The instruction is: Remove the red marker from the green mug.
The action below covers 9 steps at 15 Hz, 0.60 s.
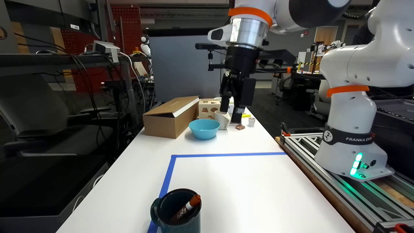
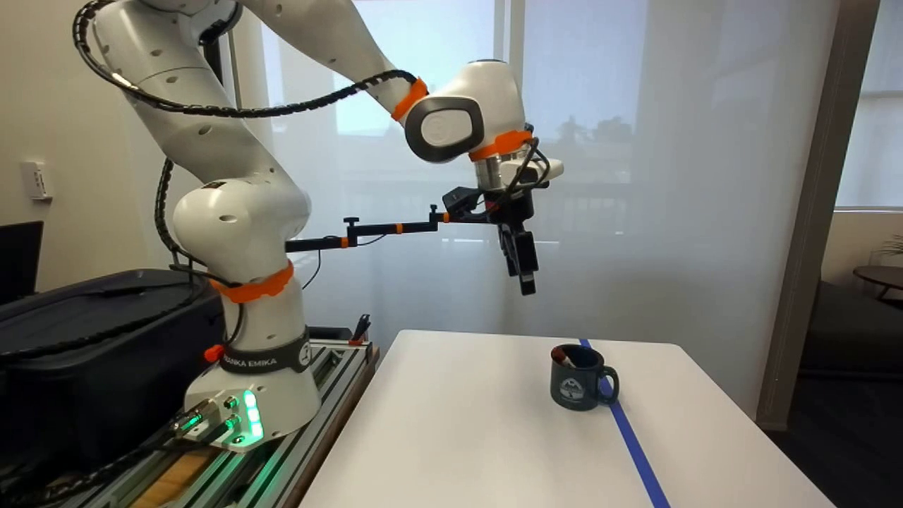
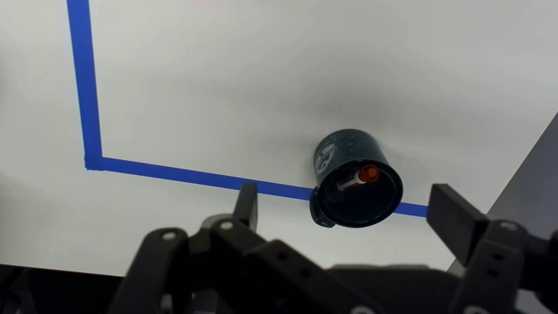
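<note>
The dark green mug stands upright on the white table, over a blue tape line; it shows in both exterior views [image 1: 190, 226] [image 2: 573, 392] and in the wrist view [image 3: 354, 146]. The red marker leans inside the mug, its orange-red cap end near the rim, in both exterior views [image 1: 190, 204] [image 2: 561, 356] and in the wrist view [image 3: 369, 173]. Its lower end is hidden in the mug. My gripper [image 3: 344, 194] is open and empty, its fingers apart on either side of the mug in the wrist view. It hangs well above the table in both exterior views [image 1: 232, 111] [image 2: 528, 288].
In an exterior view, a light blue bowl [image 1: 204, 129], a cardboard box [image 1: 161, 126], a white mug [image 1: 223, 119], a wooden shape box [image 1: 206, 108] and a small white cup [image 1: 251, 122] stand at the table's far end. Blue tape [image 3: 174, 173] marks lines on the table.
</note>
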Motion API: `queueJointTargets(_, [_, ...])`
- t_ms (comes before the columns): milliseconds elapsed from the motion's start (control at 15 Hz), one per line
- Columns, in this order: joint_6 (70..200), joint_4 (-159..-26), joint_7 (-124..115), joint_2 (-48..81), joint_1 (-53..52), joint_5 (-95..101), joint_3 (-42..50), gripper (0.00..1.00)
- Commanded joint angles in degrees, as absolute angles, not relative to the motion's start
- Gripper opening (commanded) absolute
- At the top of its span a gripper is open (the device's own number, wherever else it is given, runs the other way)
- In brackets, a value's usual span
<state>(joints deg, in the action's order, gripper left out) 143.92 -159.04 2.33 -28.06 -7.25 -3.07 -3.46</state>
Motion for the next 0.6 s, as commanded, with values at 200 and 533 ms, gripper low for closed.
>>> queueJointTargets(200, [157.68,-158.88,2.69,-17.23,-10.58,-5.24,-4.10,1.00])
queueJointTargets(533, [165.10,-158.44,3.04,-10.55,-11.68,-4.63,-5.08,1.00])
